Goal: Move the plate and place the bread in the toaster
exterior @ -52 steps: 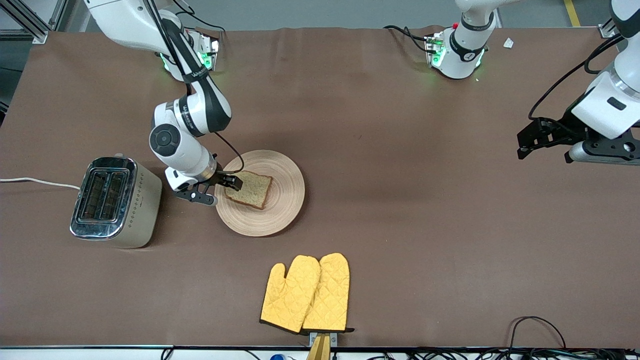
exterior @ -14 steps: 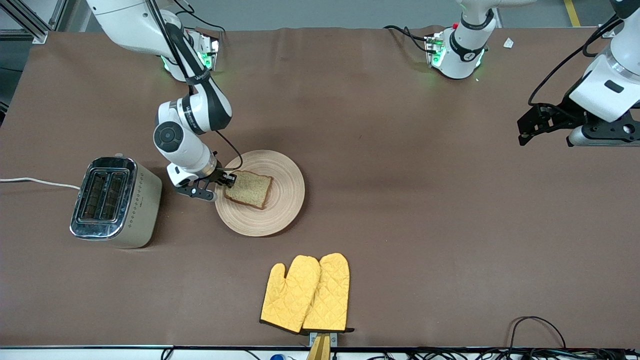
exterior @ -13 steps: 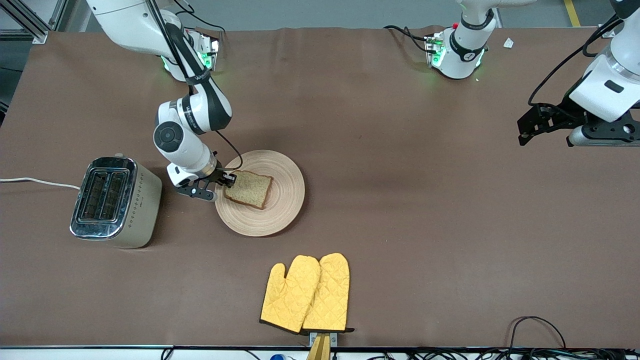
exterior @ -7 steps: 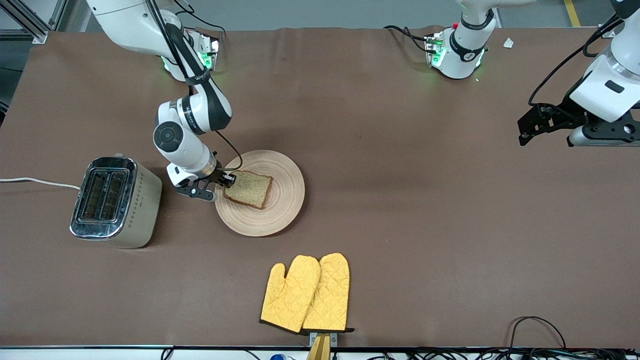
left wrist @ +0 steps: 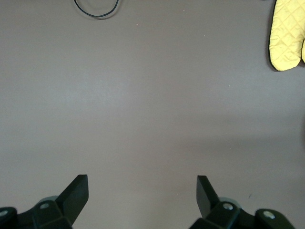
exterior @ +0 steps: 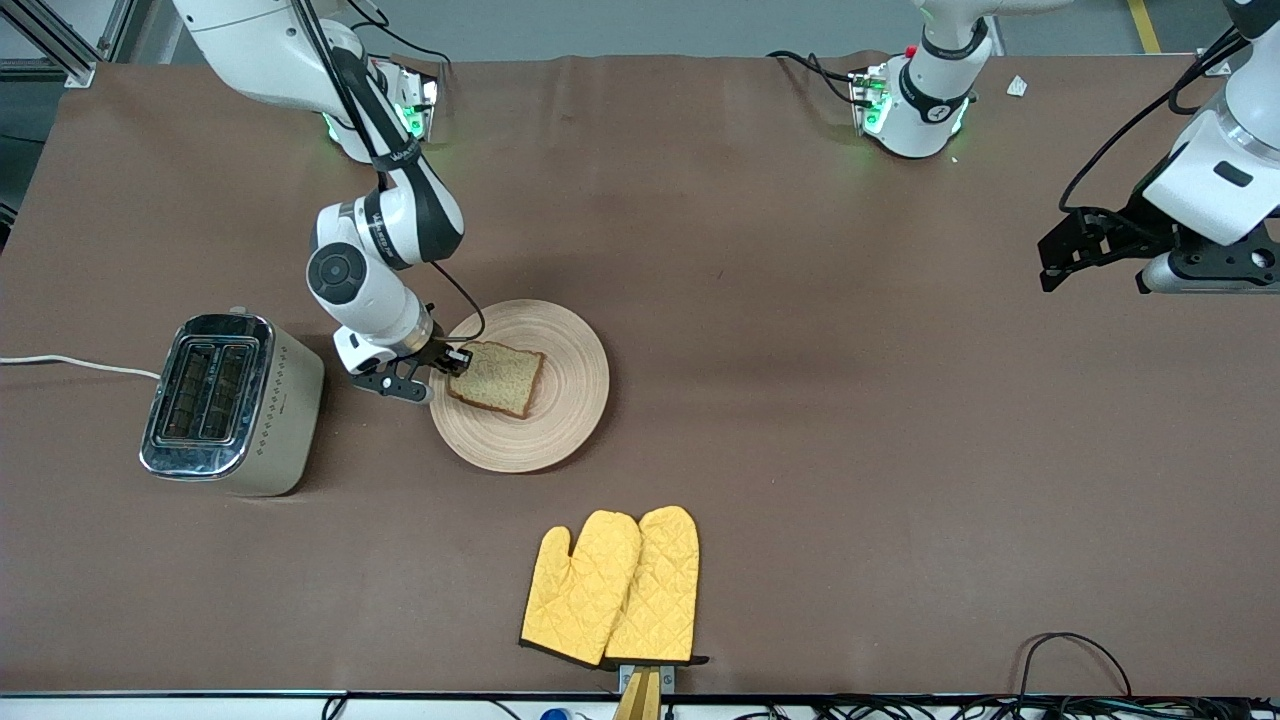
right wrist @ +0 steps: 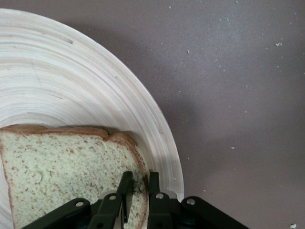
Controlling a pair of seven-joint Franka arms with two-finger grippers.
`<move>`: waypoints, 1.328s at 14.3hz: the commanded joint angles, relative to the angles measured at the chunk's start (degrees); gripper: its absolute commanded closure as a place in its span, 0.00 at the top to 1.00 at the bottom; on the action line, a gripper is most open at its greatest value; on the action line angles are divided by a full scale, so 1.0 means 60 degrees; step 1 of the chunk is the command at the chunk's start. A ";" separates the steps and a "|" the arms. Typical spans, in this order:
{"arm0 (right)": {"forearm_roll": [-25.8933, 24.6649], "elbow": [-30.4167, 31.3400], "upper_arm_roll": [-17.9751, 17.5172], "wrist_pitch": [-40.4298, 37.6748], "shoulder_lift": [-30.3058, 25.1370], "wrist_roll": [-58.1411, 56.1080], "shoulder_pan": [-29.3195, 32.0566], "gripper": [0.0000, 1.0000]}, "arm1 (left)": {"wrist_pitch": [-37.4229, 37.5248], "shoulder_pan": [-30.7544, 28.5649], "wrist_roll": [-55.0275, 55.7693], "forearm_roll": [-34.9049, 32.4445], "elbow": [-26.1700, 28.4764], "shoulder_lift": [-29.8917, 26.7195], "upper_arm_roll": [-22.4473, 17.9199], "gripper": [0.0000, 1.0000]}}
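Right claw (exterior: 452, 360) clamped on bread (exterior: 497, 378) edge over plate (exterior: 570, 385). Left claw (left wrist: 141, 188) spread apart above bare surface (exterior: 850, 420), waiting.

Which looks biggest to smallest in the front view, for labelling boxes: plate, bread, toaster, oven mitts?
1. Plate, oven mitts and toaster: look too alike to rank.
2. Bread: clearly smallest, with the right gripper shut on its edge.

we're seeing a light-beige plate (exterior: 560, 400) with concentric ring grooves, speckled tan bread (exterior: 500, 378) with darker brown crust, toaster (exterior: 230, 405) showing chrome top and dotted cream sides, white cord (exterior: 70, 364), yellow quilted mitts (exterior: 612, 588) with dark trim, brown table cover (exterior: 850, 420).
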State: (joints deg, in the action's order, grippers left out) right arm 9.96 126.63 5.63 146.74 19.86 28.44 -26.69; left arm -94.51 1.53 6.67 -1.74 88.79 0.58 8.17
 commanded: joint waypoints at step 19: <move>0.0156 0.0106 -0.0044 -0.0126 -0.0057 -0.0038 0.0641 0.05 | 0.0033 -0.0036 -0.0160 0.0143 0.0158 -0.0184 -0.0044 1.00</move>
State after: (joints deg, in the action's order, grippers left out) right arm 10.05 126.49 5.58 145.17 19.85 28.53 -22.96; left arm -94.51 1.49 6.67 -1.74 88.82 0.58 8.15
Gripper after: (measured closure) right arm 0.855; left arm 0.000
